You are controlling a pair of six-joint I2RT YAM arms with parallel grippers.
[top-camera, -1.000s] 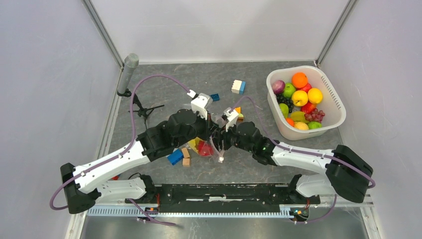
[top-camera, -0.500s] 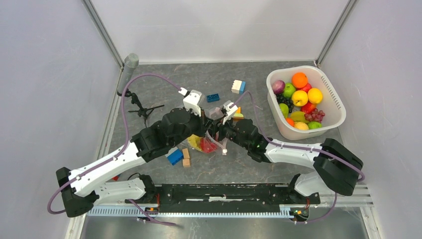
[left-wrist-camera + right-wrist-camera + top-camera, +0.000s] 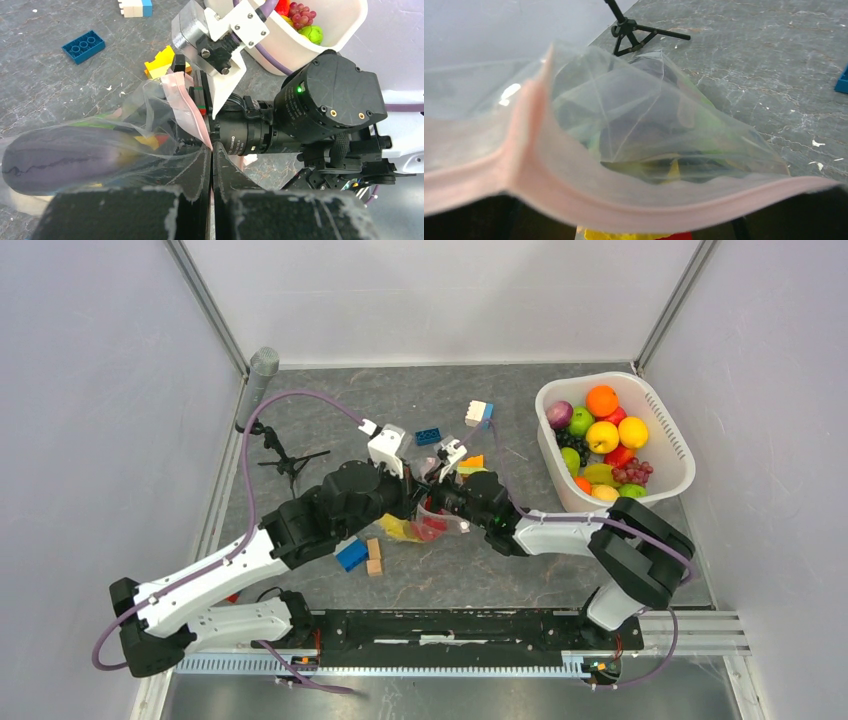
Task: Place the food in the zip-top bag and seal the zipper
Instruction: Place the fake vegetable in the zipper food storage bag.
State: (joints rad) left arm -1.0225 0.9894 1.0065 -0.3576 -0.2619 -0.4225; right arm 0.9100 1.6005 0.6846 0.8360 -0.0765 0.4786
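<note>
ok so zip-top bag [image 3: 425,527] sits mid-table, eggplant [image 3: 60,157] inside. My left gripper [image 3: 212,150] pressed together, pinching zipper [image 3: 182,102] partway along; right gripper [image 3: 189,82] spread, straddling strip. My worry: mouth gapes, so right closing off-track leaves seal open; if left slips, bag sags, eggplant rolls out.

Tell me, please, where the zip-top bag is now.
In the top view, the zip-top bag sits mid-table, just right of the blue block, between the left tool, shut on its pink edge, and the right tool.
</note>
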